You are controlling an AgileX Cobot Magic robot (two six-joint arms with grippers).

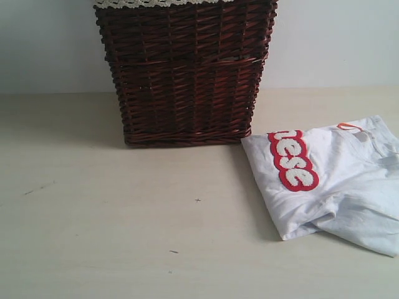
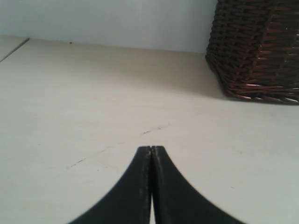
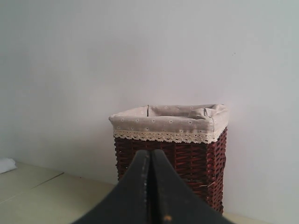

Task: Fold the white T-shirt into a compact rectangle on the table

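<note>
The white T-shirt (image 1: 336, 180) lies folded over on the table (image 1: 124, 224) at the right, its red band with white letters (image 1: 292, 161) facing up and a sleeve spreading toward the right edge. Neither arm shows in the exterior view. In the left wrist view my left gripper (image 2: 151, 148) is shut with nothing between its black fingers, low over bare table. In the right wrist view my right gripper (image 3: 150, 152) is shut and empty, raised and facing the basket. A bit of the shirt appears at the left edge of the right wrist view only.
A tall dark red-brown wicker basket (image 1: 187, 75) with a grey lace-trimmed liner (image 3: 173, 121) stands at the back centre, close to the shirt's left corner. It also shows as wicker basket (image 2: 257, 51) beyond the left gripper. A pale wall runs behind.
</note>
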